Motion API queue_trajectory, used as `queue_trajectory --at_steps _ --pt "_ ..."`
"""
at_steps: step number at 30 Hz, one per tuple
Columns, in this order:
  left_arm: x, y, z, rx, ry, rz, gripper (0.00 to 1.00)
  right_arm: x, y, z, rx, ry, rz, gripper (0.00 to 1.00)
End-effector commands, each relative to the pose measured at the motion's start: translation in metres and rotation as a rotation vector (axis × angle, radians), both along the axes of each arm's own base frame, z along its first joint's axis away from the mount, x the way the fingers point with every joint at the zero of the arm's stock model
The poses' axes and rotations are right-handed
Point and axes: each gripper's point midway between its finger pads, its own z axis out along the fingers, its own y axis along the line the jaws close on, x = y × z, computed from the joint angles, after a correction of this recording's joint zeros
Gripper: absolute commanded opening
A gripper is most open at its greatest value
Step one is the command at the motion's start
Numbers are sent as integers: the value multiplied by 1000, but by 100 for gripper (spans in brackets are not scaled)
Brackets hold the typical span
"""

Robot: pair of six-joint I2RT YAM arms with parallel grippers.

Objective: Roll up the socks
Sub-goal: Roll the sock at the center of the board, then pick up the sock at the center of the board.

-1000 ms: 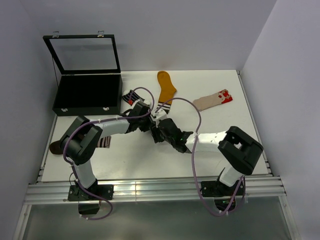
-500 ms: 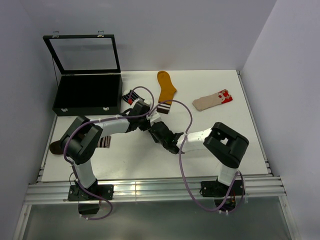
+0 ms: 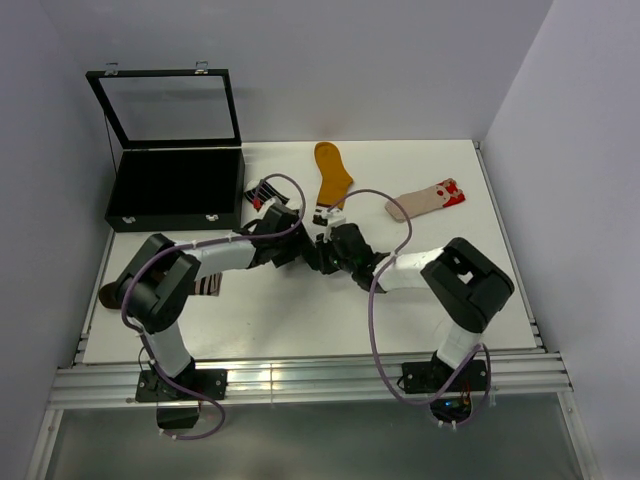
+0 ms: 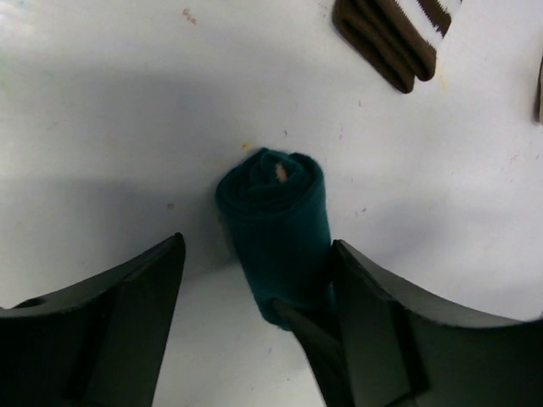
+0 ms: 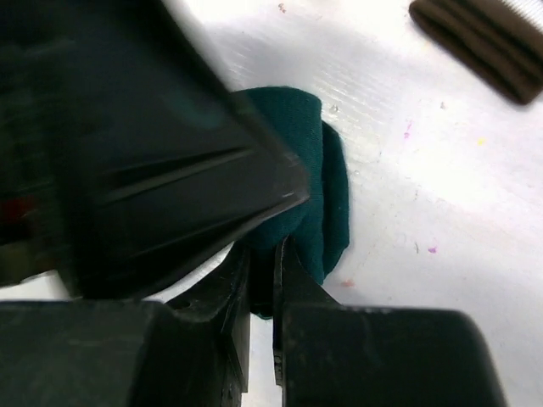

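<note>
Around the work spot, note an open black case (image 3: pixel 170 215) with a glass lid at the far left of the white surface (image 3: pixel 300 320). Also a short black-and-white striped sock (image 3: pixel 262 191) just beside its right wall, a mustard sock (image 3: pixel 332 178) lying flat behind the arms, and a beige sock (image 3: pixel 425 201) with a red-white end off to the right, well apart. Add a brown sock (image 3: pixel 112 294) at the left edge, partly under the left arm. From above, cannot see the roll: hidden by both wrists, met nose to nose mid-surface. Blocking most of the right wrist view: a blurred dark finger of the left end effector (image 4: pixel 259 248). Find the teal sock (image 4: pixel 278 229) mid-surface between that end effector's fingers, rolled into a short fat cylinder, standing on end, spiral end facing up. Spread wide, left end effector, one finger clear of the roll, the other just beside it, gripping nothing. Pinched nearly closed on the near edge of the roll, right end effector (image 5: pixel 263 271), a fold of teal fabric between its thin fingers. Soft, matte, fuzzy knit on the teal. Ribbed brown-and-white striped cuff (image 4: pixel 386 42) flat on the surface beyond the roll, not touching. Smooth white top, faintly speckled. Hard black wedge-shaped fingers.
</note>
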Motion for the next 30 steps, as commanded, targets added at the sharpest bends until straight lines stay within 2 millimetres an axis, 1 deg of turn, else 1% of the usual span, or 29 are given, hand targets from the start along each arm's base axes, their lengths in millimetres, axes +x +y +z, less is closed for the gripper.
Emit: queue_trajectory --at_steps 1,2,3,4,5,6,7,8,9,10,12,13,14,15,16,18,19,20,22,26,28,30 --pt "-7 9 12 2 -26 24 77 -35 3 -22 135 252 100 0" --pt "-7 11 13 -3 -29 36 80 -36 2 -26 155 280 105 0" --pt "-6 13 18 -8 -45 47 81 -31 1 -22 197 287 101 0" --pt "-6 14 20 -11 -51 56 82 -36 5 -20 247 330 123 0" --pt "-6 15 22 -16 -56 62 83 -39 4 -22 272 358 127 0" --pt "-5 16 27 -24 -68 72 83 -36 6 -18 311 358 135 0" --pt "-6 18 26 -26 -75 77 83 -31 2 -16 354 387 112 0" --pt "-6 18 29 -34 -83 81 83 -37 3 -17 390 428 132 0" --pt "-7 20 31 -38 -88 83 83 -32 3 -12 425 423 133 0" --pt "-7 18 33 -58 -105 79 83 -28 0 -10 457 446 113 0" --pt "-9 17 37 -81 -114 78 83 -27 -1 -11 483 481 110 0" --pt "-12 18 34 -94 -112 81 83 -24 -3 -11 501 497 98 0" --pt "-14 18 34 -104 -115 82 83 -24 -3 -16 509 521 92 0" --pt "-15 19 37 -118 -124 86 83 -25 -1 -14 527 533 106 0" --pt "-17 20 35 -131 -129 92 83 -24 -2 -18 542 564 91 0" --pt "-19 22 34 -144 -138 91 84 -26 1 -19 561 590 107 0" --pt "-19 20 35 -153 -143 87 84 -26 2 -18 577 608 101 0" --pt "-20 19 33 -153 -141 84 84 -28 3 -22 583 627 97 0" --pt "-20 18 26 -152 -132 83 84 -27 4 -20 616 653 90 0" --pt "-19 13 18 -168 -125 76 84 -25 0 -22 656 686 67 0" --pt "-18 12 16 -175 -126 80 83 -24 -2 -27 654 710 51 0" --pt "-18 11 10 -173 -115 79 81 -24 -2 -29 653 718 50 0"
